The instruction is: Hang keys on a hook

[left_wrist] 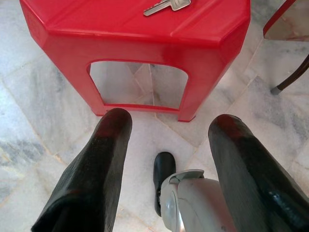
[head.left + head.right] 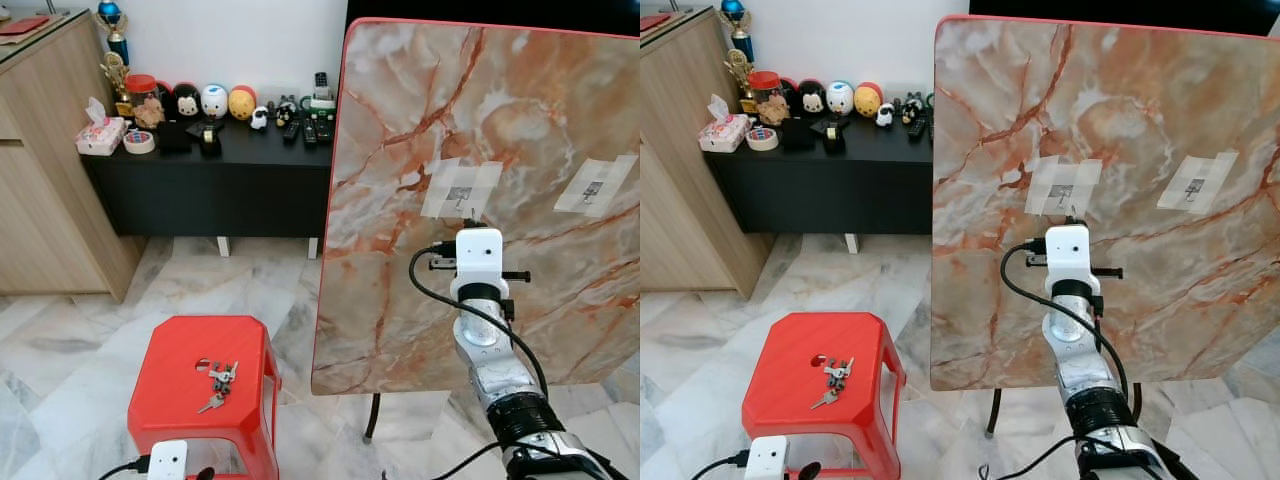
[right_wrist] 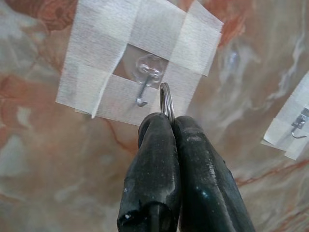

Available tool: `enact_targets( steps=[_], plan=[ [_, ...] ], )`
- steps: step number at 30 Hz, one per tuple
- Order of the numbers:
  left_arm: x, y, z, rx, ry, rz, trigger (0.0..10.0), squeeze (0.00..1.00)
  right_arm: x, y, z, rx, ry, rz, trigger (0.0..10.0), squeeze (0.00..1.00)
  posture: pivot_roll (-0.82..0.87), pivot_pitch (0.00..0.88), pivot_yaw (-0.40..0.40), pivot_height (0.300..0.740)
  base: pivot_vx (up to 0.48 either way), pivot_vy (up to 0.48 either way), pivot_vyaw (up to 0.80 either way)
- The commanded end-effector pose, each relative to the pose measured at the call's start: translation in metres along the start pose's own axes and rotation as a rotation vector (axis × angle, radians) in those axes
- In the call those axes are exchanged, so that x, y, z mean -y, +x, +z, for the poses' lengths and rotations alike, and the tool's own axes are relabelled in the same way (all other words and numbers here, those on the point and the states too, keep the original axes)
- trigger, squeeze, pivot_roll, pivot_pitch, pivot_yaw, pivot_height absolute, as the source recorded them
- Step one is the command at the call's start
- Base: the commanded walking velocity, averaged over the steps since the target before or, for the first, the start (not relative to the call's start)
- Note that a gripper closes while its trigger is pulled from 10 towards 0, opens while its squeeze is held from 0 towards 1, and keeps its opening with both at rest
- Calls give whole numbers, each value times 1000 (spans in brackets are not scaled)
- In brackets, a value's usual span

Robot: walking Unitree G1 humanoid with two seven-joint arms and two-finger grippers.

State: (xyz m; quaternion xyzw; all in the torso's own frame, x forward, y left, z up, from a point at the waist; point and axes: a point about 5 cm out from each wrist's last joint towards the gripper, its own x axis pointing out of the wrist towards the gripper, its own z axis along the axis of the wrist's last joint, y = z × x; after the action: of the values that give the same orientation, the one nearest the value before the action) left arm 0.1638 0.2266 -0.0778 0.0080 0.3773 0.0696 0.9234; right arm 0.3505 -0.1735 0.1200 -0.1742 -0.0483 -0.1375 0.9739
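Observation:
A marble-patterned board [image 2: 500, 120] stands upright with two small metal hooks taped to it, a left hook [image 3: 147, 84] and a right hook [image 2: 593, 188]. My right gripper [image 3: 171, 118] is raised to the board and shut on a metal key ring [image 3: 166, 99]. The ring's top sits just beside the left hook, apart from it. What hangs below the ring is hidden by the fingers. A bunch of keys [image 2: 218, 382] lies on a red plastic stool [image 2: 175, 400]. My left gripper [image 1: 172, 128] hangs open and low in front of the stool, holding nothing.
A black sideboard [image 2: 215, 185] with toy figures, remotes and a tissue box stands against the back wall. A wooden cabinet [image 2: 45, 170] is at the far left. The board's thin leg [image 2: 372, 415] meets the marble floor beside the stool.

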Motion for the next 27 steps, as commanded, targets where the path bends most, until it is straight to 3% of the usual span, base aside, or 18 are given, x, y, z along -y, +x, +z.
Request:
enact_targets(
  steps=[1, 27],
  plan=[
    [3, -1, -4, -20, -16, 3, 10000, 0, 2, 5, 6, 23, -1, 0, 10000, 0, 70, 0, -104, 740, 0, 0, 0],
    [1, -1, -5, -26, -14, 10, 10000, 0, 3, 13, 4, -25, -86, -61, 10000, 0, 73, 0, -106, 740, 0, 0, 0]
  ],
)
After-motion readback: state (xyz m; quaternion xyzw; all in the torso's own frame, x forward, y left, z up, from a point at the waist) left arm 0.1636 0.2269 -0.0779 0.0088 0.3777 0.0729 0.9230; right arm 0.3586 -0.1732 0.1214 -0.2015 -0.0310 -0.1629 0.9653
